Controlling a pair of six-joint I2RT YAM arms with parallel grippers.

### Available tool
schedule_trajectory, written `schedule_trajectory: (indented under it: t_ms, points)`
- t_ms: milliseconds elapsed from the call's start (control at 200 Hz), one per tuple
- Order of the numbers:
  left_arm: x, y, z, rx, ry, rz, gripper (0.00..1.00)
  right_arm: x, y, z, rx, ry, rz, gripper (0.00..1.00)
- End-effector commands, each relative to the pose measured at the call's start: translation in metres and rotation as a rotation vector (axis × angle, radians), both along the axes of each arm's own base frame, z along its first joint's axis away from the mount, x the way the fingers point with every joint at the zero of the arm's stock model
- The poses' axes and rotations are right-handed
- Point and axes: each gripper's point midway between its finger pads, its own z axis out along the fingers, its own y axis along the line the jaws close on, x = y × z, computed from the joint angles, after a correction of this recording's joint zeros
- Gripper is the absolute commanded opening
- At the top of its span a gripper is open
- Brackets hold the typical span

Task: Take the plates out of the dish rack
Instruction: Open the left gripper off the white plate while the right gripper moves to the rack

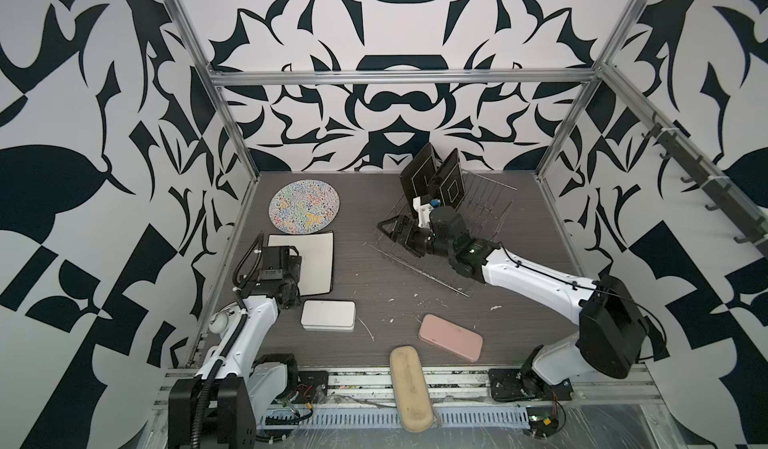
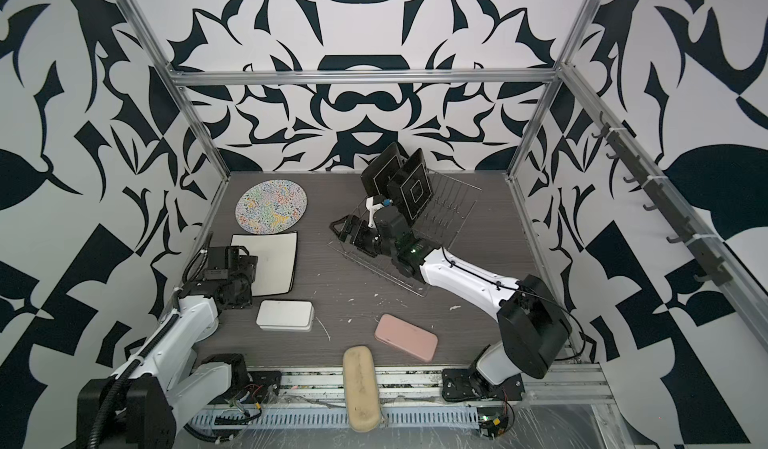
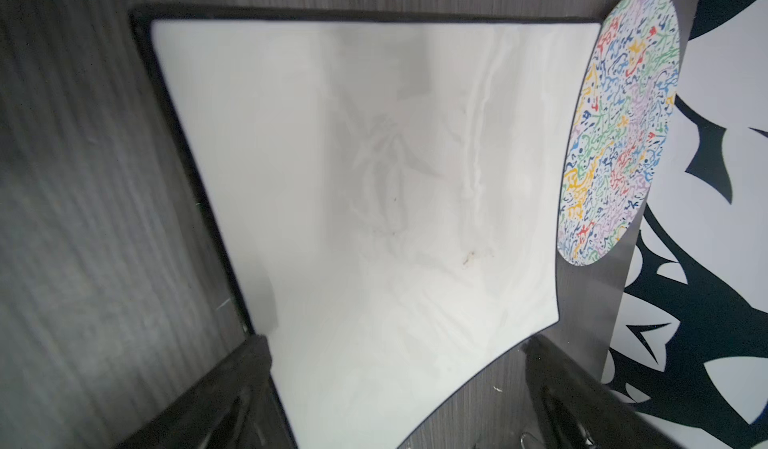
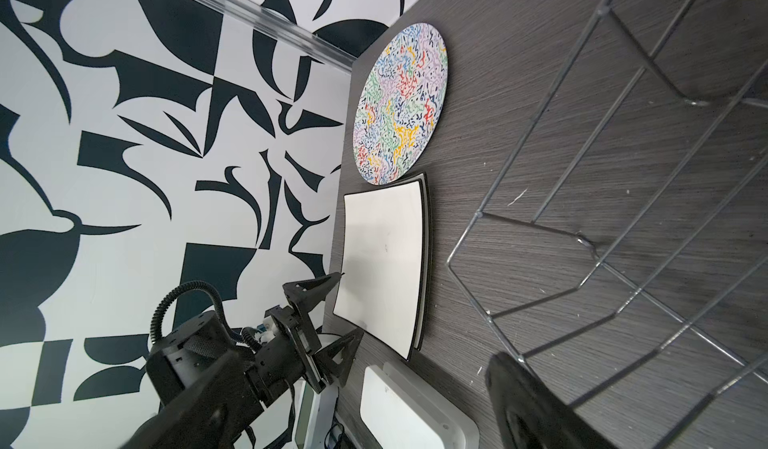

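2 black plates [image 1: 417, 172] are seen in the dish rack [image 1: 482, 202] at 1 o'clock from the nearer right gripper [image 1: 397, 229], jaws apart; left gripper [image 4: 347, 305] likewise spread.

Setting: robot lab test cell, not a home or kitchen
Enclosure: aluminium extrusion frame [image 1: 399, 78] boxed in the bench; wall panels [image 1: 399, 19] bore a bold black-and-white printed pattern
Bench: grey wood-grain tabletop [image 1: 395, 289], scuffed and flecked white
Hardware: left arm [image 1: 249, 322] and right arm [image 1: 536, 278] were bolted to a slotted rail [image 1: 457, 378] at the front edge
Wiring: cable duct [image 1: 374, 420] and a bare circuit board [image 1: 542, 421] lay exposed
Props: dish rack [image 1: 484, 202] stood on the bare bench; household ware among lab hardware
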Motion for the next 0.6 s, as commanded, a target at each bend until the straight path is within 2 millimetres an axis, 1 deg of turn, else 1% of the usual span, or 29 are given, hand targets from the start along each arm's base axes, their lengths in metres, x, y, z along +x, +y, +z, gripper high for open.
schedule_trajectory:
  t_ms: [0, 165, 275, 430, 595]
  points:
    - [-0.005, 0.005, 0.001, 0.017, 0.047, 0.025, 0.99, -0.001, -0.004, 0.031, 0.04, -0.065, -0.003, 0.95]
    - [-0.009, 0.005, -0.001, 0.018, 0.093, 0.023, 0.99, -0.002, -0.005, 0.032, 0.044, -0.067, -0.002, 0.95]
    - [-0.007, 0.006, 0.005, 0.029, 0.08, 0.012, 0.99, -0.003, -0.006, 0.033, 0.039, -0.073, -0.004, 0.95]
    - [0.0, 0.007, 0.021, 0.086, 0.047, -0.054, 0.99, -0.004, -0.011, 0.034, 0.031, -0.085, -0.011, 0.95]
    - [0.007, 0.006, 0.037, 0.136, 0.017, -0.123, 0.99, -0.005, -0.018, 0.043, 0.02, -0.118, -0.021, 0.95]
